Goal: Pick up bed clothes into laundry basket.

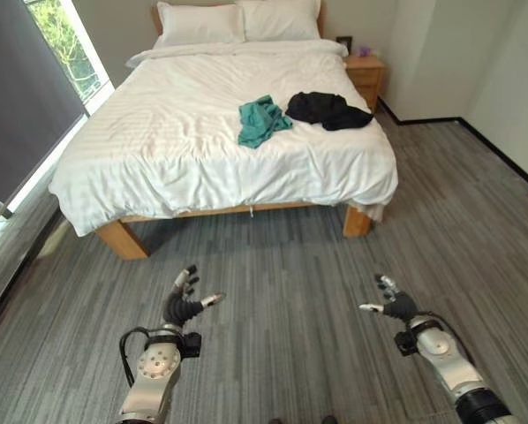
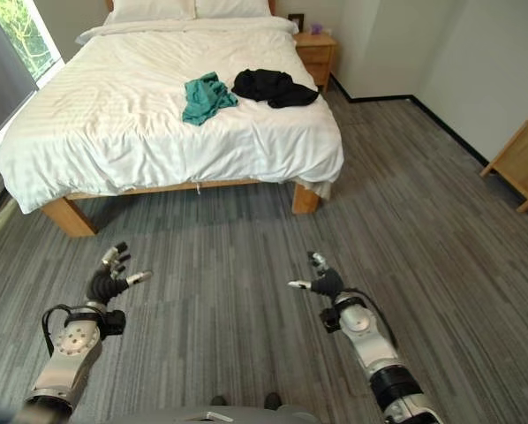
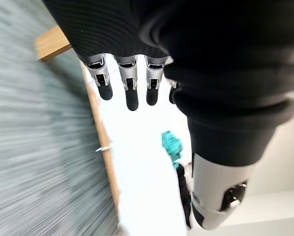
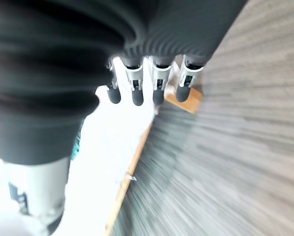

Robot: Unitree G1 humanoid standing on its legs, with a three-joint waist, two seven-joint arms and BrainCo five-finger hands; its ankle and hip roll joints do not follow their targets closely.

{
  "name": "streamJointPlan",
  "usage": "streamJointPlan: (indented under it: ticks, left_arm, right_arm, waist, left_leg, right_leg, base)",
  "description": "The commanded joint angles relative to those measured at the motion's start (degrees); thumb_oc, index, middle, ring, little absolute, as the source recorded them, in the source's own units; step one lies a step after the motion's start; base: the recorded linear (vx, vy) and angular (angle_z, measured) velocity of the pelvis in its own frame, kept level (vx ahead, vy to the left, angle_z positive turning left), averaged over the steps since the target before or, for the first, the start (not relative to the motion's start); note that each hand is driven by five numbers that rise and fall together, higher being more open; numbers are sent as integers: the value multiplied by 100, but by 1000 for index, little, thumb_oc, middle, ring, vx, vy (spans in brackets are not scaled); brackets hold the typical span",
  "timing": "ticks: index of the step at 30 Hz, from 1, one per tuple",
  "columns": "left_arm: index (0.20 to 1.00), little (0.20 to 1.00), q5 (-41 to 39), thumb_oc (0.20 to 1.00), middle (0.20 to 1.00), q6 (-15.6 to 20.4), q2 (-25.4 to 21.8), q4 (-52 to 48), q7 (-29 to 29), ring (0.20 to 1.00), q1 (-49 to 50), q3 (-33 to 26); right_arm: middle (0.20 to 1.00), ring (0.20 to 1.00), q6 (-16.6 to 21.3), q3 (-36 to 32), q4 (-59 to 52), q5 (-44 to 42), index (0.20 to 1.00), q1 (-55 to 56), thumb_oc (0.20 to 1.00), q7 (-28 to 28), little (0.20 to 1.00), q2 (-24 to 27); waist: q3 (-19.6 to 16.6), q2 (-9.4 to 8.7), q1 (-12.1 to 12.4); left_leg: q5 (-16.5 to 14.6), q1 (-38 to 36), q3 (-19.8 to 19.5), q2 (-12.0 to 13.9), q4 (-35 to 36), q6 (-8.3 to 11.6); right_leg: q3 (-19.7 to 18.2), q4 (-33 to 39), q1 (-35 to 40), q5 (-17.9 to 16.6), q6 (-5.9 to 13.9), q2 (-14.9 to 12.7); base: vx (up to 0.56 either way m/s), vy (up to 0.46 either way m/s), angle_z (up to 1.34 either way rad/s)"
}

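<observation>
Left eye view: both hands, left hand [image 1: 183,305] and right hand [image 1: 395,305], hang empty with fingers loosely spread, well short of the bed [image 1: 158,150]. Far ahead lie a teal garment [image 1: 260,120] and black garment [image 1: 328,109], likely soft, light, best bunched mid-heap.

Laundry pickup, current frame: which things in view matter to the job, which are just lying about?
Job:
teal garment on the bed
black garment beside it
left hand, open, empty
right hand, open, empty

Lying about:
pillows
nightstand
wooden furniture at the right wall
</observation>
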State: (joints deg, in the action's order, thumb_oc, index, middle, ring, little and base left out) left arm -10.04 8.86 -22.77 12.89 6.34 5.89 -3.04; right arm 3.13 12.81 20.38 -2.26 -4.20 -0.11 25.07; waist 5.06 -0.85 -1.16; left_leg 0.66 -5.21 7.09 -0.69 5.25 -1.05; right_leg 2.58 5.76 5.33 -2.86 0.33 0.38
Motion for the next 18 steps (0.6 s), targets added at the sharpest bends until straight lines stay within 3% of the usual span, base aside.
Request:
streamJointPlan:
  ticks: [1, 7, 9, 10, 11, 12, 13, 15, 16, 17, 18]
  left_arm:
    - [1000, 1000, -113, 1000, 1000, 412, -310, -348, -80, 1000, -209, -153]
    - [1000, 1000, -121, 1000, 1000, 294, -201, -538, -184, 1000, -178, 1]
    - [1000, 1000, -168, 1000, 1000, 231, -125, -566, -207, 1000, -150, 44]
    - [1000, 1000, -168, 1000, 1000, 230, -125, -567, -207, 1000, -151, 44]
    - [1000, 1000, -114, 1000, 1000, 236, -46, -594, -86, 1000, -177, 100]
    - [1000, 1000, -139, 1000, 1000, 260, 18, -541, -10, 1000, -222, 135]
    - [1000, 1000, -137, 1000, 1000, 243, 69, -505, 38, 1000, -202, 153]
    - [1000, 1000, -129, 1000, 1000, 244, 82, -485, 60, 1000, -187, 212]
    - [1000, 1000, -115, 1000, 1000, 243, 77, -494, 57, 1000, -166, 225]
    - [1000, 1000, -70, 1000, 1000, 258, 38, -546, 64, 1000, -103, 221]
    - [1000, 1000, -81, 1000, 1000, 259, 44, -541, 86, 1000, -65, 194]
  right_arm:
    - [1000, 1000, 384, -392, -694, 75, 1000, -57, 1000, -28, 1000, -65]
    - [1000, 1000, 435, -617, -1388, 288, 1000, 126, 1000, -44, 1000, -40]
    - [1000, 1000, 430, -573, -1428, 289, 1000, 111, 1000, -80, 1000, -98]
    - [1000, 1000, 429, -573, -1428, 289, 1000, 111, 1000, -80, 1000, -98]
    - [1000, 1000, 452, -453, -1346, 256, 1000, 90, 1000, -203, 1000, -159]
    - [1000, 1000, 444, -423, -1284, 215, 1000, 24, 1000, -276, 1000, -186]
    - [1000, 1000, 434, -401, -1289, 198, 1000, 15, 1000, -277, 1000, -189]
    - [1000, 1000, 426, -363, -1223, 201, 1000, -5, 1000, -303, 1000, -203]
    - [1000, 1000, 422, -323, -1192, 237, 1000, -26, 1000, -305, 1000, -198]
    - [1000, 1000, 417, -231, -1090, 250, 1000, -105, 1000, -299, 1000, -175]
    - [1000, 1000, 409, -187, -1052, 250, 1000, -145, 1000, -279, 1000, -172]
  waist:
    - [2, -285, 14]
    - [121, -289, -73]
    - [287, -339, -64]
    - [283, -337, -66]
    - [596, -477, 50]
    - [702, -510, 112]
    - [785, -592, 195]
    - [775, -621, 306]
    - [721, -589, 347]
    - [605, -468, 397]
    - [575, -425, 451]
  left_leg:
    - [116, 52, 18, 161, -25, 320]
    - [27, -40, -73, 155, -104, 270]
    - [-115, 262, -24, 149, -929, 368]
    - [-128, 279, -27, 153, -952, 368]
    - [638, 1100, -45, 344, -2726, 793]
    - [795, 1439, -110, 361, -3260, 884]
    - [770, 1722, -88, 312, -3453, 853]
    - [576, 2162, 57, 412, -3259, 730]
    - [521, 2222, 125, 522, -2736, 656]
    - [816, 2089, 291, 716, -1327, 624]
    - [1134, 2007, 256, 754, -629, 692]
  right_leg:
    - [-106, -76, 47, -100, 500, -399]
    - [-218, -330, 1, 156, 322, -282]
    - [-209, -421, -19, 239, 251, -316]
    - [-207, -423, -25, 239, 251, -314]
    - [-211, -380, 208, 252, 86, -330]
    - [-212, -340, 286, 250, 44, -320]
    - [-230, -312, 353, 272, 27, -374]
    - [-245, -212, 494, 358, 74, -400]
    - [-269, -156, 551, 404, 122, -394]
    - [-367, -76, 729, 531, 231, -402]
    - [-406, -76, 829, 590, 274, -450]
  base:
    - [8, -2, 6]
    - [51, -38, 7]
    - [-14, -56, 0]
    - [41, -131, 4]
    - [62, -139, 12]
    - [101, -177, -1]
    - [129, -71, -20]
    - [242, 35, -40]
    - [570, 261, -33]
    - [620, 296, -26]
    - [665, 318, -23]
